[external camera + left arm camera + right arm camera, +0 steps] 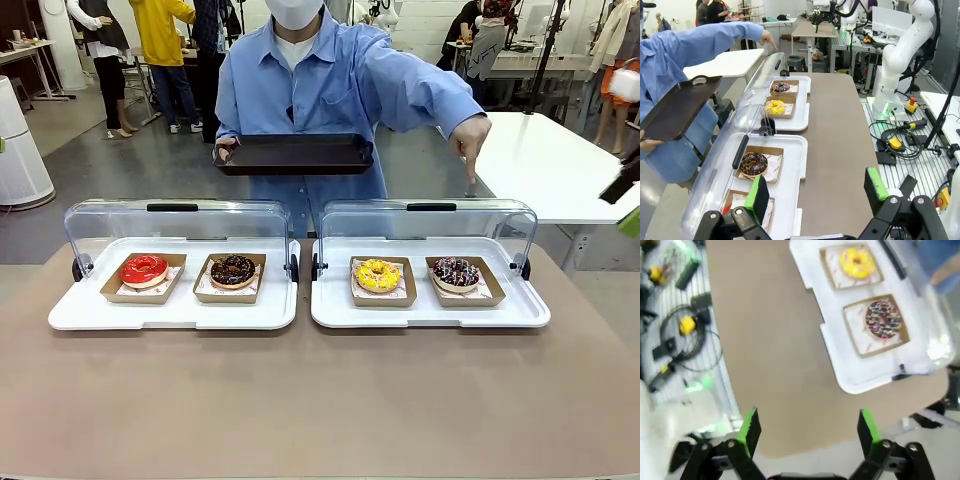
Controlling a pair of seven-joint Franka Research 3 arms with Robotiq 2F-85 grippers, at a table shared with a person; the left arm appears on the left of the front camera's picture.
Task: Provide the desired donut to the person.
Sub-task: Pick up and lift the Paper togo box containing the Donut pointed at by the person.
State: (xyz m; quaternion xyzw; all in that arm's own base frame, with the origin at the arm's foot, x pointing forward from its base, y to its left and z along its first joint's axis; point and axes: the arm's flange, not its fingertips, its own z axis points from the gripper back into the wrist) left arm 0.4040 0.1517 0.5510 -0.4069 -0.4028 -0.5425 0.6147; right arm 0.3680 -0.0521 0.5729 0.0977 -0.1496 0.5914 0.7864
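The dark chocolate donut with coloured sprinkles (456,272) sat in its brown cardboard tray at the right end of the right white display tray (430,315). Just behind it, the person's pointing hand (470,135) hung over the raised clear lid (430,222), finger aimed down. Next to it lay the yellow-glazed donut (378,274). Over in the left white display tray (170,312) were a chocolate-glazed donut (233,269) and a red-glazed donut (144,269). The person in the light blue shirt (340,80) stood at the far side, holding a dark rectangular tray (295,155) level in the other hand. The left gripper (816,192) hovered above the table's left end, jaws wide apart and holding nothing. The right gripper (808,426) hung above the table's right end, jaws spread wide too, and empty
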